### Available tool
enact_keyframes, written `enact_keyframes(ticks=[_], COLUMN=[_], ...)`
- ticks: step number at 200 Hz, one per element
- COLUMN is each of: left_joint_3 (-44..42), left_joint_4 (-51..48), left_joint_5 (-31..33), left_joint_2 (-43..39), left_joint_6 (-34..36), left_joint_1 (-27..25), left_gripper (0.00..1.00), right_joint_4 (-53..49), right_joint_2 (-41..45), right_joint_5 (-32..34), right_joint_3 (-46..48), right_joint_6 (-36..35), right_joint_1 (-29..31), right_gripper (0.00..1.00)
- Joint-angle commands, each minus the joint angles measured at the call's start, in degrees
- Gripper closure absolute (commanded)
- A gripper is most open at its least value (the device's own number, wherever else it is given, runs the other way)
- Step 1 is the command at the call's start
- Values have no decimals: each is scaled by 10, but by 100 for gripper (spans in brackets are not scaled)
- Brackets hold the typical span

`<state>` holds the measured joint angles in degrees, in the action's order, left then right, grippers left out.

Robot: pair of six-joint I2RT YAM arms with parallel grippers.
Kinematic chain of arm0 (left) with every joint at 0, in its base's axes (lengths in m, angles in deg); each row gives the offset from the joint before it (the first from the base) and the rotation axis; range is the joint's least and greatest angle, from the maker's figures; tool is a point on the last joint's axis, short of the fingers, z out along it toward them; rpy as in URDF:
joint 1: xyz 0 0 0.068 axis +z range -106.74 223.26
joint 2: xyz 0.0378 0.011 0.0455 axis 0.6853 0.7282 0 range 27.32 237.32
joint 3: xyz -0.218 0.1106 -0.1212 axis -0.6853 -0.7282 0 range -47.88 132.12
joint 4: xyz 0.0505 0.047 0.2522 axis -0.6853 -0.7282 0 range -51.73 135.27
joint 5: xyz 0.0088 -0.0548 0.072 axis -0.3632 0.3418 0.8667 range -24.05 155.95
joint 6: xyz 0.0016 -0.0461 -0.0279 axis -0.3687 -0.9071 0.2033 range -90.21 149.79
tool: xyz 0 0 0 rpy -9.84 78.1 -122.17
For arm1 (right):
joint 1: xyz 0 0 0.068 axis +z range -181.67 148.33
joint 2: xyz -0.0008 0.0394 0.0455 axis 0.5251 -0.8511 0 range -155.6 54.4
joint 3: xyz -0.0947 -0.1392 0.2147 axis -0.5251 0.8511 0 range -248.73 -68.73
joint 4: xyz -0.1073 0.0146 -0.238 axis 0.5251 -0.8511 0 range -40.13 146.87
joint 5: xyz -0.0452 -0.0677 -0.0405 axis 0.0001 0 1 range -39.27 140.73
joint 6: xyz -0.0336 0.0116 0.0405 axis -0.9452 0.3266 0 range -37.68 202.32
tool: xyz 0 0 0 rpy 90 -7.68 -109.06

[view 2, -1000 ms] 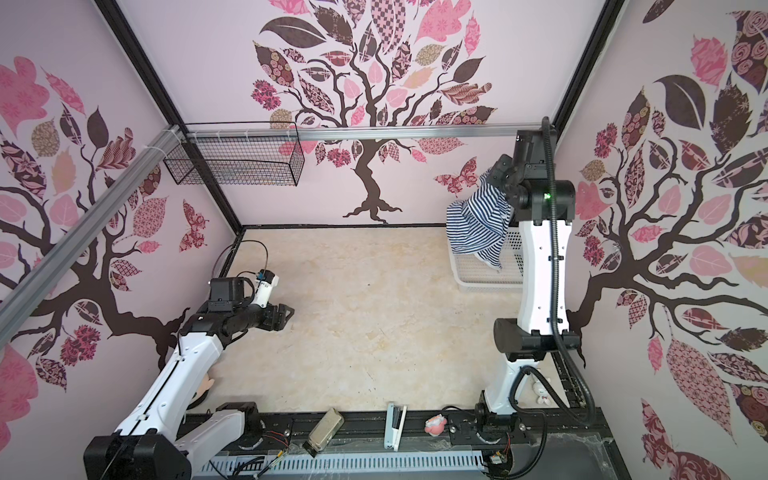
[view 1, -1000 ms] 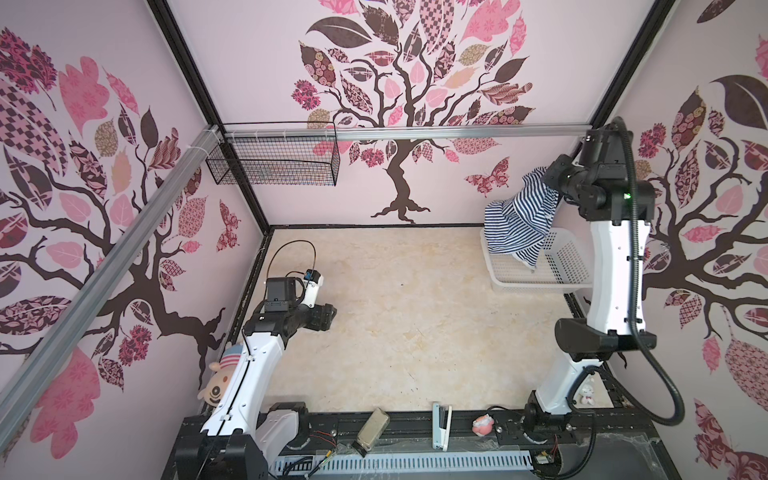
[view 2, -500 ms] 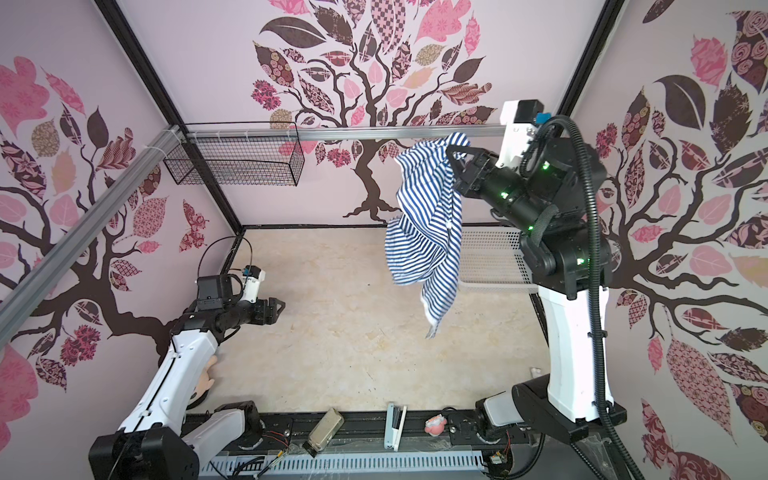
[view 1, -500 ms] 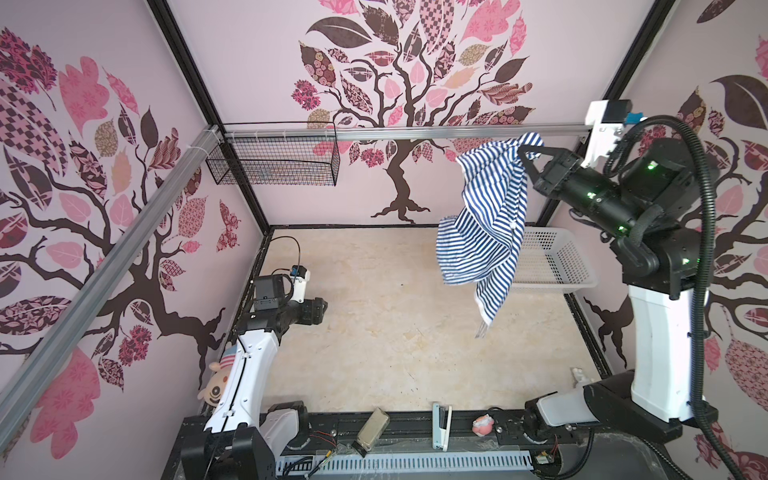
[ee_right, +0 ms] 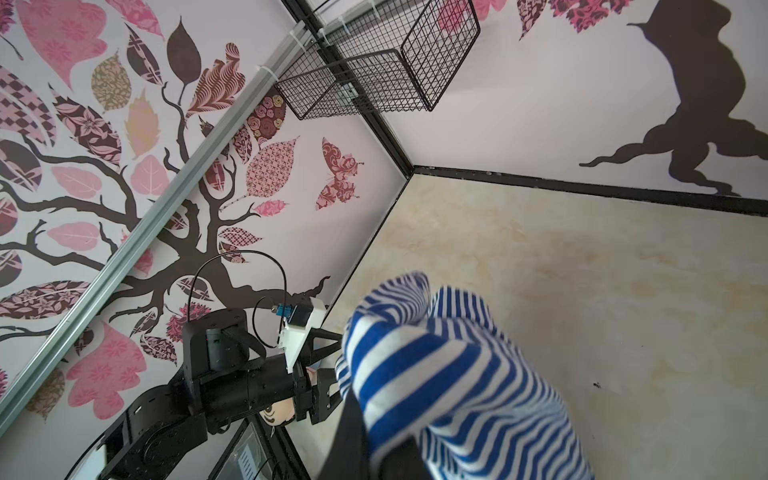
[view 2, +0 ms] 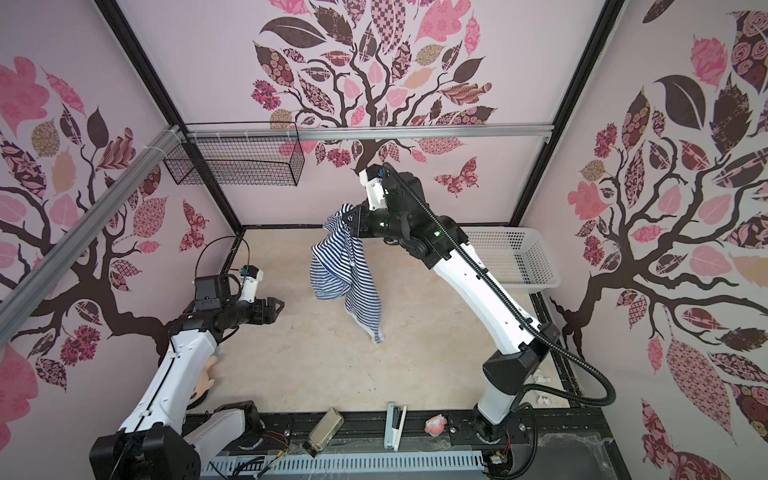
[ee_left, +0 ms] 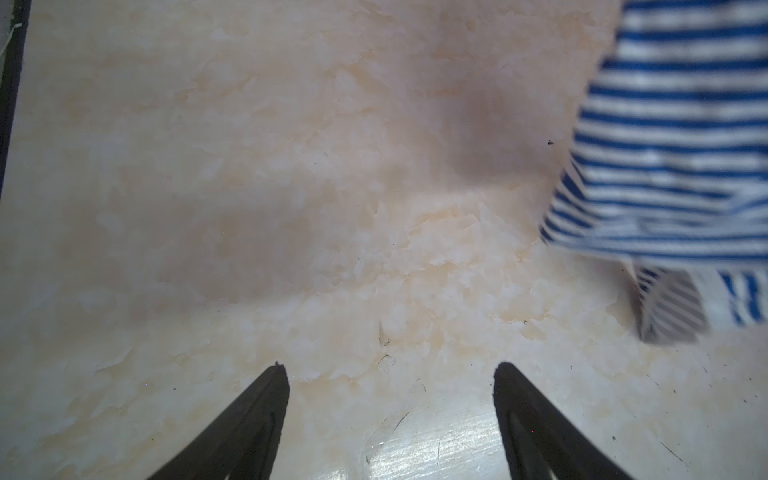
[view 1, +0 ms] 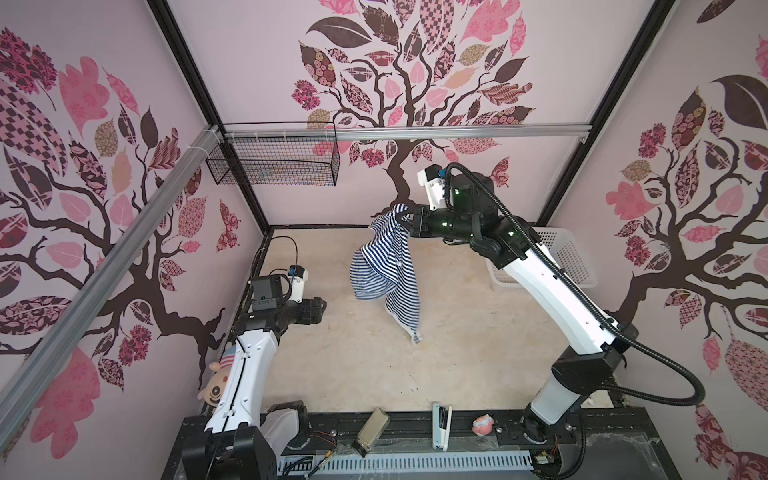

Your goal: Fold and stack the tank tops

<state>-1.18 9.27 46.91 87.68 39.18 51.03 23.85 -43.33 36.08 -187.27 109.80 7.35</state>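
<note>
Left gripper (view 2: 277,307): fingers spread, empty, far across from white basket (view 1: 577,266).
Tank top (view 1: 388,270): hangs bunched, outside basket.
Right gripper (view 1: 406,219): clenched on its top edge.
Step, judged: laying out. Next: lower, left gripper takes free hem.

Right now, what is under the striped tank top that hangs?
Only beige table surface shows under the tank top, which hangs from the shut right gripper. The patch straight behind the cloth is covered in both top views.
</note>
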Motion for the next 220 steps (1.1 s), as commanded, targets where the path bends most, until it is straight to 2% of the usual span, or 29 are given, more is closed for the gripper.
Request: enact_keyframes(ticks=[1,19,49,66,83,110,139,177,200,220], left_joint_3=[15,13,2,-3,-3,-5,-9,-8,-3,4], left_joint_4=[13,16,19,22,20,11,-5,-27,-32,-42], left_joint_5=[33,39,10,1,-11,-46,-78,-117,-122,-142], left_joint_2=[-2,1,10,18,26,34,32,31,23,15], left_joint_6=[-1,-2,6,9,13,29,44,68,67,67], left_joint_1=[3,7,7,7,7,7,7,-4,-12,-14], left_gripper=[18,18,18,18,18,18,18,18,18,17], right_joint_4=[61,101,139,176,189,138,104,121,150,152], right_joint_2=[21,64,136,169,190,192,173,92,26,-39], right_joint_5=[-7,-6,53,49,52,84,81,29,-16,-28], right_joint_3=[-37,40,260,379,431,429,441,413,362,294], right_joint_6=[5,2,18,43,43,34,36,53,73,71], right_joint_1=[2,2,-5,-19,-19,-27,-45,-47,-32,-2], right_gripper=[100,100,100,100,100,100,100,100,100,100])
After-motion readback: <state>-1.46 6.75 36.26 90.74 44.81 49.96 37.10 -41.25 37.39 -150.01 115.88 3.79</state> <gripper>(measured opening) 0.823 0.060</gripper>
